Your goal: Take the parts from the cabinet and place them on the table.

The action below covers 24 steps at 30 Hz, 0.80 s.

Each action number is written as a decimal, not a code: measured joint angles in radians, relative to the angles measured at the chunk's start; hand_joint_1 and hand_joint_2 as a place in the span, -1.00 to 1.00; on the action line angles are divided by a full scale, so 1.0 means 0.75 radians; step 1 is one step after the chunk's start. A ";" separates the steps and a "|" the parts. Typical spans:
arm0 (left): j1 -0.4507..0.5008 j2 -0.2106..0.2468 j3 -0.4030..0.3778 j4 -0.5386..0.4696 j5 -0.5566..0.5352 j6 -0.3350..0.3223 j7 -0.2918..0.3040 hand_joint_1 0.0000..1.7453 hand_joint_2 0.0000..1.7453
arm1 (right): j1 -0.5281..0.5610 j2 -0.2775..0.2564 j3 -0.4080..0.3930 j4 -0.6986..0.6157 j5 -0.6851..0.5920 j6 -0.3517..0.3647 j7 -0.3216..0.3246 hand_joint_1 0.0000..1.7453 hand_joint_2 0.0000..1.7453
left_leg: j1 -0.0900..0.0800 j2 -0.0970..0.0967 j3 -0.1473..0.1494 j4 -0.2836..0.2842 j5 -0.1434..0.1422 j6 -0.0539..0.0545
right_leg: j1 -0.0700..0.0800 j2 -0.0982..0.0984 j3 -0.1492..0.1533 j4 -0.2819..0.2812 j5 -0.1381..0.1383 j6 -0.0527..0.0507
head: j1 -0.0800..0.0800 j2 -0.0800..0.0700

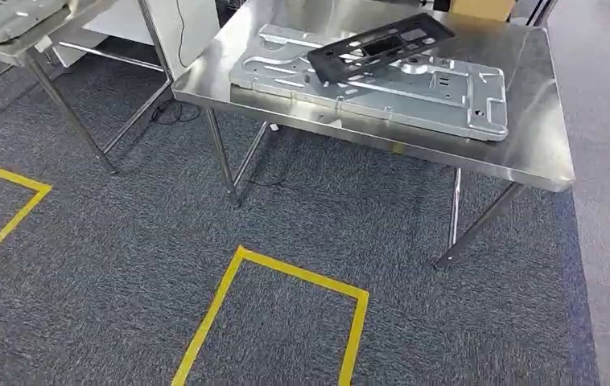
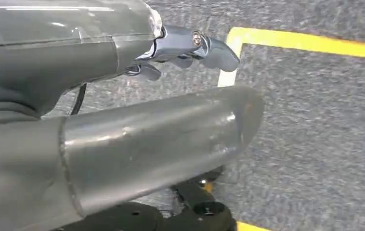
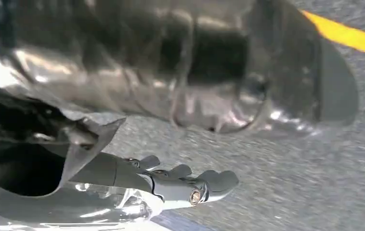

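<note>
Both robot hands empty, fingers apart: left robot hand (image 2: 190, 48), right robot hand (image 3: 180, 185). Metal plate (image 1: 374, 80) and black frame (image 1: 381, 46) already on table (image 1: 527, 149). Probably best turning toward cabinet, arms clear of table edge.

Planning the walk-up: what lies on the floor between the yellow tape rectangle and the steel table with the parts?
In the head view, bare grey carpet separates the yellow tape rectangle from the steel table.

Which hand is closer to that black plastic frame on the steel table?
Probably right. The left hand and right hand both hang over grey carpet, far from the black rectangular plastic frame, which lies right of centre.
</note>
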 joint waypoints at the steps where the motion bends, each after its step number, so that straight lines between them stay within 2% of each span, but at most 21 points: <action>1: 0.000 -0.002 0.001 0.000 0.000 0.000 0.000 -1.00 -1.00 | -0.003 0.000 -0.006 0.004 0.000 0.000 0.000 -1.00 -1.00 | 0.000 0.000 -0.020 0.011 0.008 -0.003 | 0.001 0.000 0.074 -0.097 0.037 -0.005 | 0.000 0.000; 2: -0.001 -0.004 0.002 0.000 0.000 0.001 0.000 -1.00 -1.00 | -0.007 0.000 -0.010 0.007 0.001 0.001 0.001 -1.00 -1.00 | 0.000 -0.001 -0.036 0.023 0.017 -0.008 | 0.002 0.000 0.162 -0.215 0.037 -0.013 | 0.000 0.000; 3: -0.001 -0.005 0.002 0.000 0.001 0.001 0.000 -1.00 -1.00 | -0.012 -0.001 -0.013 0.010 0.000 0.010 0.011 -1.00 -1.00 | -0.008 -0.002 -0.051 0.036 0.023 -0.016 | 0.013 0.000 0.243 -0.348 -0.006 -0.018 | 0.000 0.000; 4: 0.001 -0.006 0.003 0.000 0.000 0.001 -0.001 -1.00 -1.00 | -0.016 0.000 -0.025 0.016 -0.001 0.035 0.045 -1.00 -1.00 | -0.006 0.001 -0.056 0.038 0.038 -0.024 | 0.012 0.001 0.258 -0.385 -0.023 -0.023 | -0.003 0.000; 6: -0.002 -0.006 0.003 0.000 0.000 0.001 -0.001 -1.00 -1.00 | -0.022 0.004 -0.062 0.033 0.003 0.082 0.133 -1.00 -1.00 | 0.001 0.004 -0.059 0.029 0.065 -0.039 | 0.020 0.004 0.239 -0.375 -0.006 -0.033 | -0.003 0.000; 7: 0.000 -0.006 0.003 0.000 -0.001 0.001 -0.001 -1.00 -1.00 | -0.027 0.005 -0.085 0.045 0.015 0.100 0.196 -1.00 -1.00 | -0.005 0.002 -0.063 0.028 0.078 -0.049 | 0.012 0.003 0.227 -0.384 0.012 -0.044 | -0.001 0.000; 8: -0.001 -0.005 0.004 -0.001 -0.002 0.002 0.000 -1.00 -1.00 | -0.035 0.011 -0.110 0.066 0.027 0.121 0.254 -1.00 -1.00 | 0.003 -0.007 -0.071 0.044 0.041 -0.055 | 0.006 -0.011 0.216 -0.384 0.029 -0.054 | -0.001 0.000; 9: 0.000 -0.005 0.004 -0.001 -0.004 0.003 0.000 -1.00 -1.00 | -0.041 0.011 -0.141 0.082 0.041 0.144 0.313 -1.00 -1.00 | 0.004 -0.009 -0.089 0.098 -0.053 -0.062 | 0.006 -0.010 0.195 -0.384 0.045 -0.072 | -0.003 0.000; 11: 0.002 -0.005 0.004 -0.001 -0.004 0.006 0.002 -1.00 -1.00 | -0.044 0.012 -0.177 0.110 0.062 0.180 0.375 -1.00 -1.00 | 0.010 -0.008 -0.124 0.276 -0.218 -0.074 | 0.009 -0.013 0.154 -0.377 0.075 -0.076 | -0.003 0.000; 12: 0.001 -0.005 0.004 -0.001 -0.006 0.006 0.003 -1.00 -1.00 | -0.044 0.012 -0.192 0.126 0.065 0.197 0.392 -1.00 -1.00 | 0.012 -0.008 -0.131 0.360 -0.256 -0.079 | 0.011 -0.014 0.129 -0.372 0.091 -0.076 | -0.003 0.000; 13: -0.001 -0.005 0.004 -0.001 -0.009 0.006 0.004 -1.00 -1.00 | -0.046 0.012 -0.205 0.136 0.068 0.221 0.401 -1.00 -1.00 | 0.013 -0.008 -0.128 0.420 -0.248 -0.082 | 0.012 -0.017 0.101 -0.362 0.106 -0.076 | -0.003 0.000; 14: -0.002 -0.005 0.004 -0.001 -0.013 0.007 0.004 -1.00 -1.00 | -0.050 0.012 -0.219 0.146 0.075 0.253 0.402 -1.00 -1.00 | 0.014 -0.008 -0.105 0.429 -0.195 -0.082 | 0.012 -0.022 0.070 -0.353 0.114 -0.075 | -0.004 0.000; 15: -0.003 -0.005 0.004 -0.001 -0.018 0.010 0.004 -1.00 -1.00 | -0.052 0.013 -0.227 0.153 0.086 0.288 0.398 -1.00 -1.00 | 0.014 -0.007 -0.057 0.389 -0.126 -0.082 | 0.012 -0.028 0.039 -0.341 0.126 -0.073 | -0.004 0.000; 16: -0.005 -0.005 0.004 -0.001 -0.022 0.010 0.004 -1.00 -1.00 | -0.052 0.012 -0.234 0.159 0.102 0.323 0.392 -1.00 -1.00 | 0.013 -0.003 0.003 0.321 -0.077 -0.079 | 0.012 -0.034 0.015 -0.330 0.136 -0.069 | -0.004 0.000; 17: -0.011 -0.005 0.004 -0.001 -0.026 0.014 0.004 -1.00 -1.00 | -0.053 0.012 -0.238 0.165 0.128 0.350 0.389 -1.00 -1.00 | 0.013 0.018 0.082 0.224 -0.074 -0.073 | 0.013 -0.039 -0.001 -0.318 0.145 -0.064 | -0.004 0.000; 18: -0.015 -0.005 0.004 -0.002 -0.032 0.018 0.006 -1.00 -1.00 | -0.054 0.011 -0.238 0.168 0.156 0.369 0.389 -1.00 -1.00 | 0.006 0.075 0.193 0.089 -0.141 -0.064 | 0.018 -0.045 -0.007 -0.309 0.152 -0.058 | -0.004 0.000; 19: -0.022 -0.004 0.003 -0.005 -0.033 0.022 0.008 -1.00 -1.00 | -0.052 0.011 -0.238 0.177 0.174 0.380 0.392 -1.00 -1.00 | -0.003 0.080 0.254 -0.033 -0.184 -0.058 | 0.020 -0.060 -0.010 -0.302 0.156 -0.050 | -0.003 0.000; 20: -0.029 -0.004 0.003 -0.005 -0.033 0.026 0.009 -1.00 -1.00 | -0.057 0.009 -0.239 0.184 0.187 0.386 0.404 -1.00 -1.00 | -0.004 0.069 0.241 -0.034 -0.190 -0.046 | 0.018 -0.079 -0.011 -0.301 0.169 -0.038 | -0.004 0.000; 22: -0.022 -0.005 0.003 -0.005 -0.033 0.029 0.012 -1.00 -1.00 | -0.066 0.007 -0.240 0.193 0.204 0.393 0.425 -1.00 -1.00 | -0.005 0.044 0.228 -0.042 -0.172 -0.026 | 0.015 -0.106 -0.009 -0.307 0.186 -0.021 | -0.004 0.000; 23: -0.018 -0.006 0.003 -0.005 -0.033 0.029 0.012 -1.00 -1.00 | -0.068 0.003 -0.241 0.197 0.207 0.395 0.435 -1.00 -1.00 | 0.005 0.039 0.225 -0.049 -0.153 -0.015 | 0.010 -0.092 -0.015 -0.297 0.176 -0.010 | -0.003 0.000; 24: -0.014 -0.009 0.003 -0.005 -0.034 0.029 0.013 -1.00 -1.00 | -0.071 -0.004 -0.241 0.204 0.214 0.401 0.450 -1.00 -1.00 | 0.001 0.031 0.207 -0.047 -0.141 -0.003 | 0.010 -0.045 -0.035 -0.250 0.117 -0.004 | -0.002 0.000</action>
